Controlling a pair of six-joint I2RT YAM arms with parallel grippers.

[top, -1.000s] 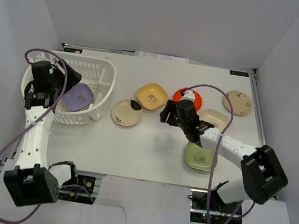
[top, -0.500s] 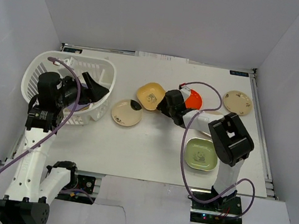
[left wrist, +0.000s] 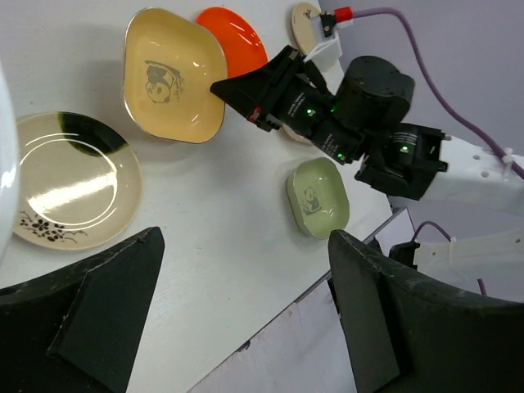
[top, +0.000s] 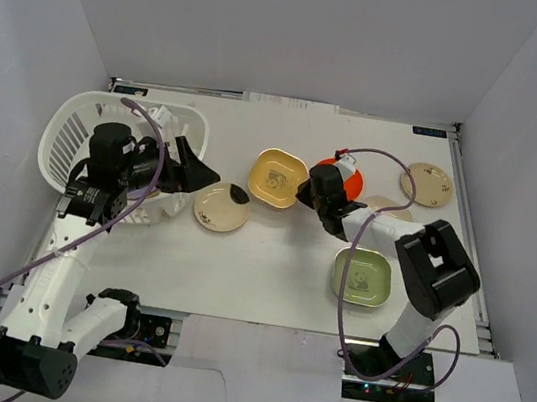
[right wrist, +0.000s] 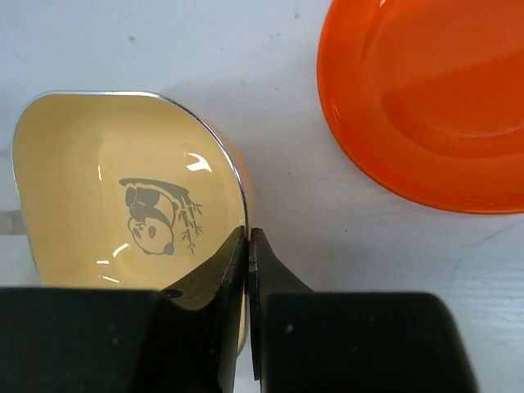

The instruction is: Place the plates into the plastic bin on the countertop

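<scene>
Bench is plain white, and the plastic bin sits at its far left. We can't see what is inside the bin because the left arm covers it.

We count six plates loose on the bench, all right of the bin:
- yellow plate, mid-bench
- cream plate with a dark patch, just near-left of the yellow one
- orange plate, just right of the yellow one
- green plate, nearer the arm bases
- beige plate, round, far right
- pale plate, half hidden under the right arm

Step in hand, as we judge it, is the pick-up of the yellow plate. We see the right tool pinched onto that plate's rim on the side nearest the orange plate, one finger inside the dish and one outside. We can't tell whether the plate is off the bench yet.

We see the left tool gaping wide and holding nothing. It hangs just past the bin's right wall, beside the cream plate, and points at the loose plates.

For the next move, we reckon:
- Lift the yellow plate level, since a thin rim grip could let it tip or slip.
- Carry it left over the cream plate. The left arm stands between it and the bin, so that arm must clear or the path must go round it.
- Release it once it is inside the bin's wall.

We think the cream plate suits the left tool, being nearest to it.
</scene>
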